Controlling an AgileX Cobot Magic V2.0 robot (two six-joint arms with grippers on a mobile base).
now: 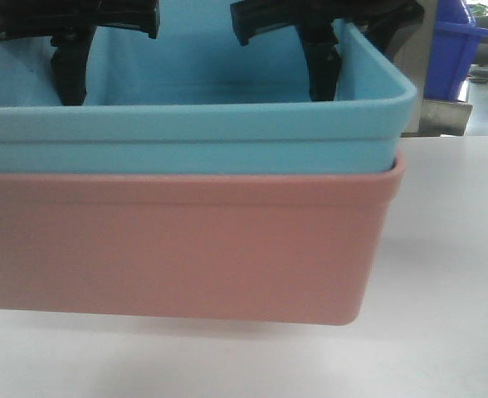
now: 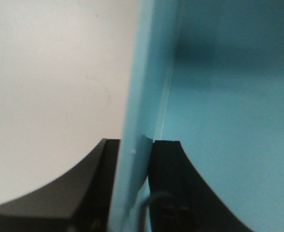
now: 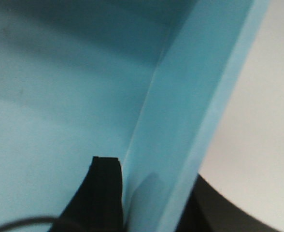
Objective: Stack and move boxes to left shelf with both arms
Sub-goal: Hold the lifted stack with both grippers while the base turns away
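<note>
Front view: the light blue bin (image 1: 194,137) sits nested inside the salmon pink bin (image 1: 178,249), rims close and level, on the white tabletop (image 1: 451,249). You can log the stacking step as done. A faint shadow lies under the pink base, and you cannot tell from here whether the stack is lifted or resting. The left gripper (image 1: 68,75) and right gripper (image 1: 323,75) reach down at the blue bin's left and right side walls, each with one finger inside, with their tips hidden behind the near rim. A dark blue crate (image 1: 456,50) stands far right in the background. The left shelf is not in view, so treat the whole carry and placement as outstanding.

Left wrist view: you see the blue wall running up between two black fingers (image 2: 168,164), one inside the bin and one outside over the table. Both lie against the plastic, so the left gripper is pinching the blue bin's wall.

Right wrist view: the inner finger (image 3: 103,188) sits against the inside of the blue wall, and the outer one shows only as a dark shape under the rolled rim. You should read it as a pinch on that wall. Whether the pink wall is caught too cannot be told.

Writing: no brand, label or lettering is readable in any view
</note>
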